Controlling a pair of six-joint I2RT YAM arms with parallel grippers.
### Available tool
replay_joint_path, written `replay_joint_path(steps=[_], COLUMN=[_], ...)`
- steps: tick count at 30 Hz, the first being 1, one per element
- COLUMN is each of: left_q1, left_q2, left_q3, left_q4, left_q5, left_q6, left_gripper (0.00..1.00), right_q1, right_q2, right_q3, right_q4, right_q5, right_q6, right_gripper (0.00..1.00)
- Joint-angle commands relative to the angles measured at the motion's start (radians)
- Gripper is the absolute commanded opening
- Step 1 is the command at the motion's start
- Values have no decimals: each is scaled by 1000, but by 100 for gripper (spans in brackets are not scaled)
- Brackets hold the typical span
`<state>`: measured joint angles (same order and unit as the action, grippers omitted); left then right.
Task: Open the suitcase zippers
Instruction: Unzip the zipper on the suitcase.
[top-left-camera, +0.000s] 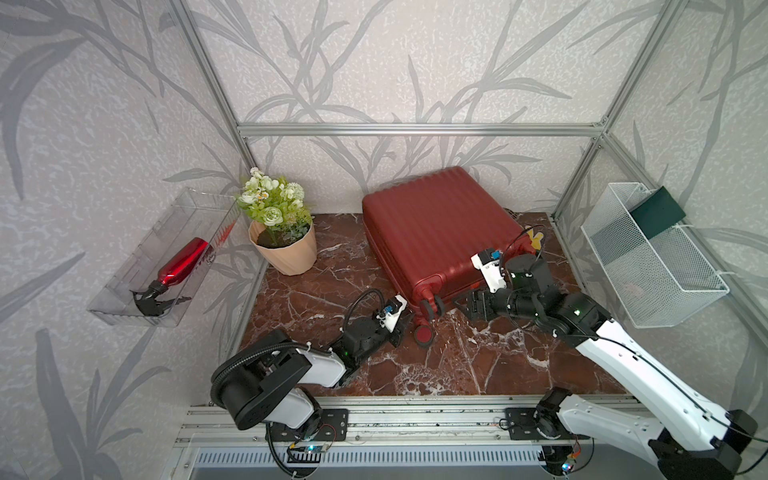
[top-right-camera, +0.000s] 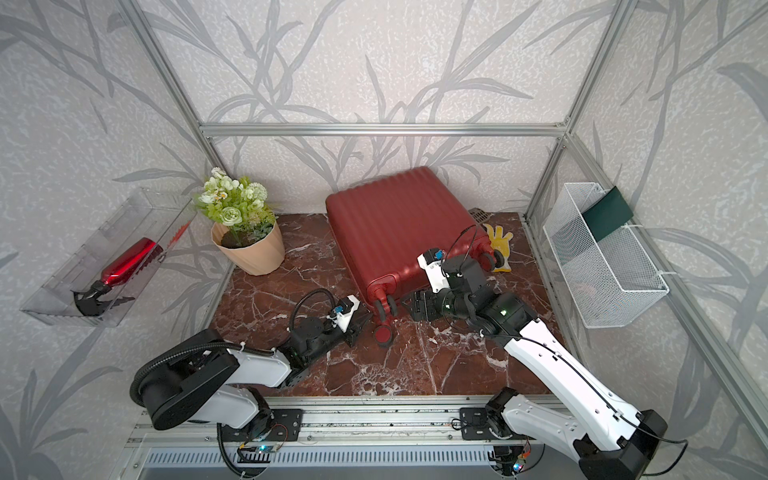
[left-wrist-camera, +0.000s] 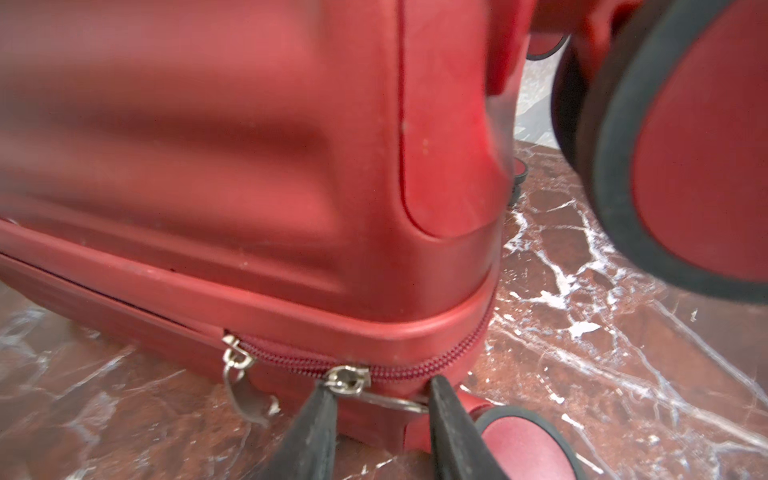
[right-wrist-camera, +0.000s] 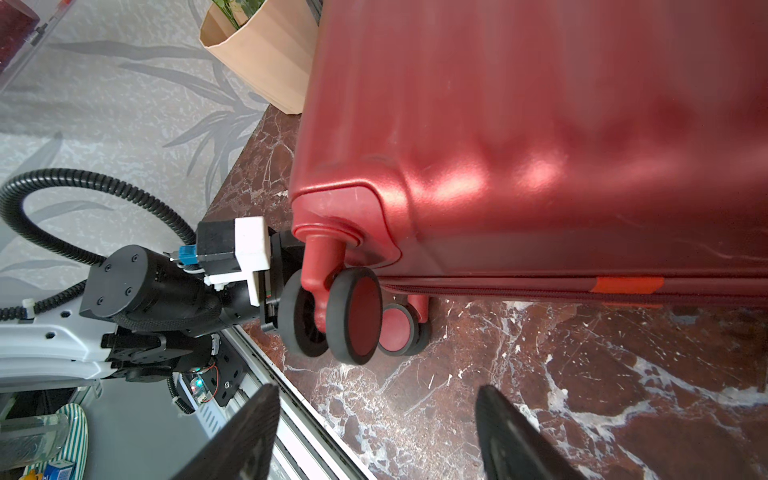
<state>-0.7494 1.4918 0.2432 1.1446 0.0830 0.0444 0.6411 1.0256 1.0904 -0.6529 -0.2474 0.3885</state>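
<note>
Now, down low with the left gripper (left-wrist-camera: 378, 395) at the seam of the suitcase (left-wrist-camera: 249, 166), lying flat on the marble table (left-wrist-camera: 623, 332) with its wheeled end toward both arms. Right between the black fingers (left-wrist-camera: 316, 419): a silver slider (left-wrist-camera: 347, 380) on the zippers (left-wrist-camera: 415, 368), ring pull (left-wrist-camera: 399, 401) stretched across the gap. Touching the slider with one tip and the ring with the other. Close-set, not together, and cannot tell whether truly pinching that pull or merely framing it (a close call from the wrist view). Just outside one finger, a second slider (left-wrist-camera: 237, 357) with its tab dangling; just outside the other, a red wheel (left-wrist-camera: 519, 440). Teeth meshed shut from the second slider, through the jaws, and on round the corner. Over to the right gripper (right-wrist-camera: 376, 390): spread wide above bare marble, gripping no part of the case, hanging apart from it, with twin wheels (right-wrist-camera: 353, 316) straight ahead of the tips
</note>
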Motion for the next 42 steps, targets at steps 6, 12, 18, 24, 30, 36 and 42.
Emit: replay_joint_path(steps=[6, 12, 18, 24, 30, 36, 42], left_q1=[22, 28, 28, 27, 27, 25, 18], left_q2=[113, 130, 134, 158, 198, 210, 212], left_q3=[94, 132, 162, 186, 231, 248, 259], left_q4=[99, 104, 80, 76, 77, 89, 86], left_q5=[42, 34, 35, 92, 136, 166, 190], left_q6=[33, 3, -20, -28, -24, -40, -38], left_gripper=[17, 31, 46, 41, 22, 0, 0], right_q1=[-4, -4, -4, -4, -4, -4, -16], right_q2=[-24, -39, -55, -62, -73, -76, -40], right_q3=[-18, -36, -48, -48, -50, -56, -19], right_q4=[-17, -27, -35, -43, -55, -60, -97], right_q5=[3, 19, 31, 33, 48, 63, 143], right_q6=[-24, -32, -36, -38, -47, -51, -37], right_gripper=[75, 75, 75, 75, 75, 75, 77])
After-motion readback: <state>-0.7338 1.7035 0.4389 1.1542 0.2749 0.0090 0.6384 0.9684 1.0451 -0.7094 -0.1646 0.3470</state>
